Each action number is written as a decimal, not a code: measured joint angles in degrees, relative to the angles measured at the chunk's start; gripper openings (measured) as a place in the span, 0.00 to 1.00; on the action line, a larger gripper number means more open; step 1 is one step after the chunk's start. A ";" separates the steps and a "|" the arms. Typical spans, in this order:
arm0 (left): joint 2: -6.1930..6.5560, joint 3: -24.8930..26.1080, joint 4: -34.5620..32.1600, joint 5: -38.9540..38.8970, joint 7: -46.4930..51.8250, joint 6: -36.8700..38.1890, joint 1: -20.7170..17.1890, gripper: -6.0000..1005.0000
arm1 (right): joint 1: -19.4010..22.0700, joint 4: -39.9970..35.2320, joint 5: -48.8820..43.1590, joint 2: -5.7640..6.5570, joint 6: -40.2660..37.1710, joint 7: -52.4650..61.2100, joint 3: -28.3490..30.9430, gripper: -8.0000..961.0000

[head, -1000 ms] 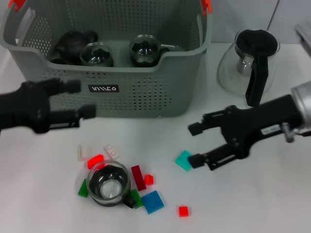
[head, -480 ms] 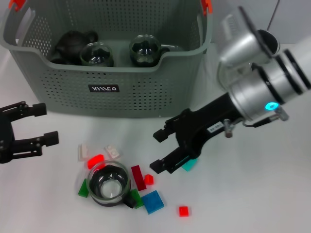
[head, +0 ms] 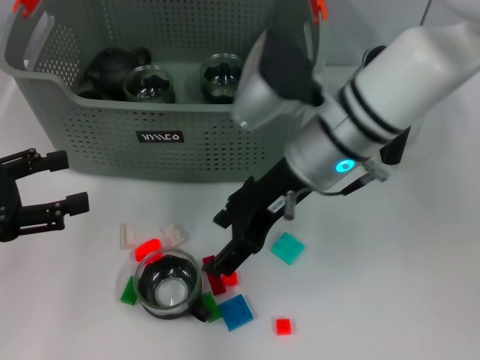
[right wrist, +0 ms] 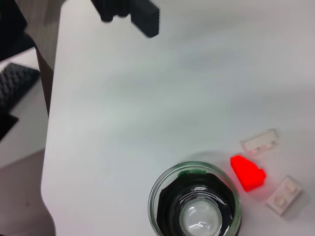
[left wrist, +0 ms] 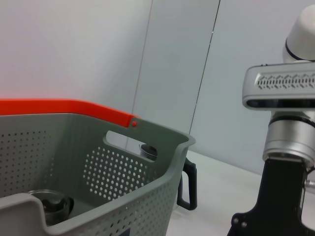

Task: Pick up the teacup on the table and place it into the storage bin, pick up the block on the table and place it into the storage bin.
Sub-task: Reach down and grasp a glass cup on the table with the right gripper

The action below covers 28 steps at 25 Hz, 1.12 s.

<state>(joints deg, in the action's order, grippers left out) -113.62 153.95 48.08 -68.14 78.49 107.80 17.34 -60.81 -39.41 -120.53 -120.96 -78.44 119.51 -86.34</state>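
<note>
The teacup (head: 170,285), clear glass with a black insert, stands on the white table among scattered blocks; the right wrist view looks down on the teacup (right wrist: 194,204). Blocks around it include a red block (head: 148,249), a blue block (head: 235,312) and a teal block (head: 287,247). My right gripper (head: 223,241) is open just right of the teacup, above the dark red block (head: 217,283), holding nothing. At the table's left edge my left gripper (head: 61,181) is open and empty. Behind them, the storage bin (head: 165,139) holds a black teapot and two glass cups.
A glass pitcher with a black handle (head: 395,154) stands right of the bin, mostly hidden by my right arm. White blocks (head: 129,235) lie behind the teacup and a small red block (head: 283,325) near the front. The left wrist view shows the bin's orange-edged rim (left wrist: 69,105).
My right arm has swung left across the table, bringing its open gripper beside the teacup. The left gripper drew back to the left edge, then held still. The teal block shows again.
</note>
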 joint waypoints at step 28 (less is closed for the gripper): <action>-0.75 -0.75 -0.32 4.30 -0.41 0.79 0.46 0.86 | 0.33 -0.23 16.04 -0.74 26.12 1.50 -28.19 0.87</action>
<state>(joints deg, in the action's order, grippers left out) -114.37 153.20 47.75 -63.84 78.09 108.59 17.80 -60.48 -39.64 -104.50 -121.70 -52.33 121.01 -114.53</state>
